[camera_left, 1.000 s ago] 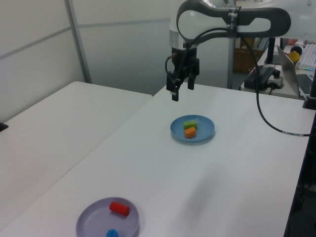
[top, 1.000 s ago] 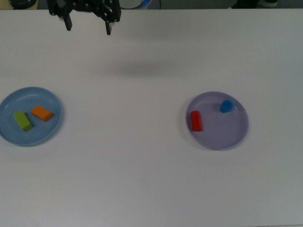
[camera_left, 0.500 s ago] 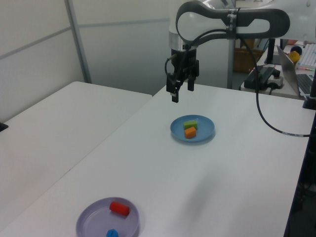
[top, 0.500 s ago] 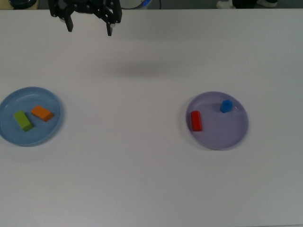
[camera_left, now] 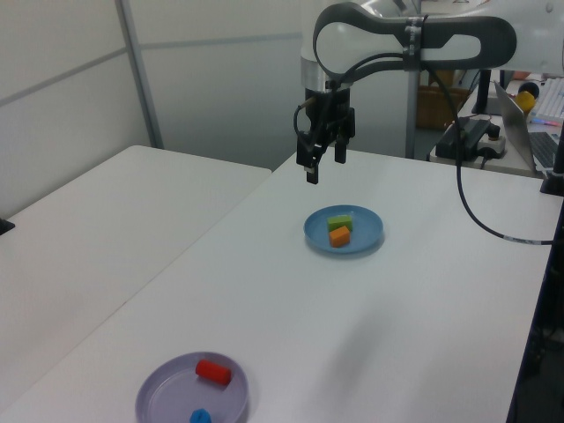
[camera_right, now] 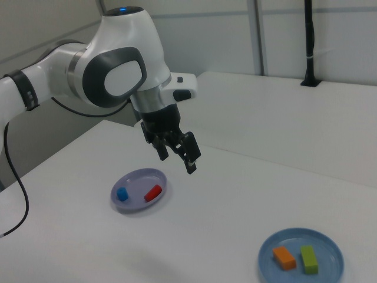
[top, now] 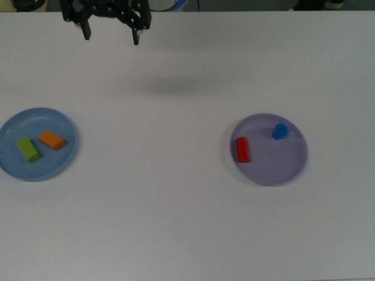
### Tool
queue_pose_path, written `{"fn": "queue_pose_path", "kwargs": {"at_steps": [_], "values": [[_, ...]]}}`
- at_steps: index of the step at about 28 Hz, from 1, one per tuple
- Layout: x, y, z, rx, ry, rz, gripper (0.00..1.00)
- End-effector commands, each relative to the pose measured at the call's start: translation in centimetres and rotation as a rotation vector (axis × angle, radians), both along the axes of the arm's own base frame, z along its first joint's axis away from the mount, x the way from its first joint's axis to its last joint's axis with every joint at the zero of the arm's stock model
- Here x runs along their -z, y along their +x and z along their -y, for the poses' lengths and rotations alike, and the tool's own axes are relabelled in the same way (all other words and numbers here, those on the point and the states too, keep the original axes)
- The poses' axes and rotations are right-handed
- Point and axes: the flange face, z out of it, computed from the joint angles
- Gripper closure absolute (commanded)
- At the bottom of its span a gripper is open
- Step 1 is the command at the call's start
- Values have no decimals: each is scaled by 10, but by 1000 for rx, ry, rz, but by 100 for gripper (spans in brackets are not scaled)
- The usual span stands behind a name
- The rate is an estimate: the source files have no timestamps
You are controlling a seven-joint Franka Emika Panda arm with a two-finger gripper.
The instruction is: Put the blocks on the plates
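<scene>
Gripper (top: pixel 111 37) high, well apart from plated blocks (top: pixel 40 144).

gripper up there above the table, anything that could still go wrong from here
Little, likely. The open black gripper hangs high, holding nothing. The small blue cube sits close to the rim of the lavender round plate, so a bump might tip it off. The green rectangular block and orange rectangular block lie well inside the light blue round plate.

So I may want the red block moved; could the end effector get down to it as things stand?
Probably yes. The end effector hangs open and empty above the table, and the red block lies exposed on the lavender plate, apart from the blue block.
</scene>
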Motion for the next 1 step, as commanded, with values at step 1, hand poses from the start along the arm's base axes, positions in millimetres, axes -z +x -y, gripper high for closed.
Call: {"fn": "queue_pose_path", "kwargs": {"at_steps": [1], "values": [[1, -3, -3, 5, 5, -21, 0]]}}
